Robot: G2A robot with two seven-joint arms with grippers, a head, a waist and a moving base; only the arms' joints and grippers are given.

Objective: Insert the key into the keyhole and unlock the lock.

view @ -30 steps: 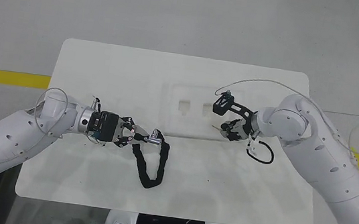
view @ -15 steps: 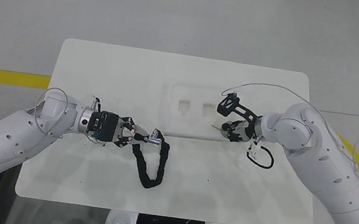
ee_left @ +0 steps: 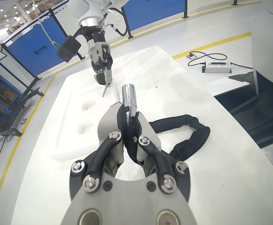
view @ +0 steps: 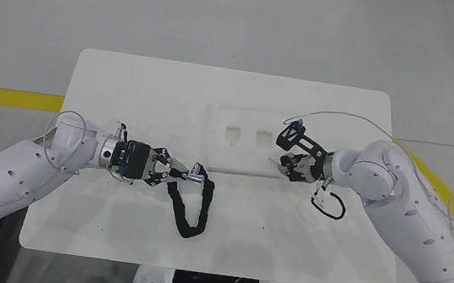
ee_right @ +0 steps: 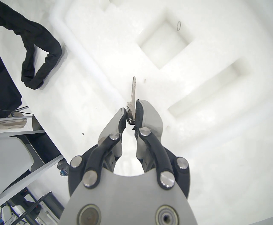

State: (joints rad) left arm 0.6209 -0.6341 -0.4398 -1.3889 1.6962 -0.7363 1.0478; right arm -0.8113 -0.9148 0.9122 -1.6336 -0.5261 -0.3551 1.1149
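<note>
Currently right gripper (ee_right: pixel 130 108) pinches the key (ee_right: pixel 133 89) by its head above the foam tray (ee_right: pixel 213 138), well apart from the chain lock (ee_left: pixel 128 93) clamped in left gripper (ee_left: pixel 127 116); shallow pinch, so key could pivot on contact and miss keyhole.

Site reads as an industrial robotics test hall: pale glossy floor (view: pixel 226 13) with yellow lines (ee_left: pixel 213 43), blue perforated partition panels (ee_left: pixel 27 49), ceiling lights (ee_left: pixel 8 15), power supply (ee_left: pixel 217 66) cabled on the floor.
</note>
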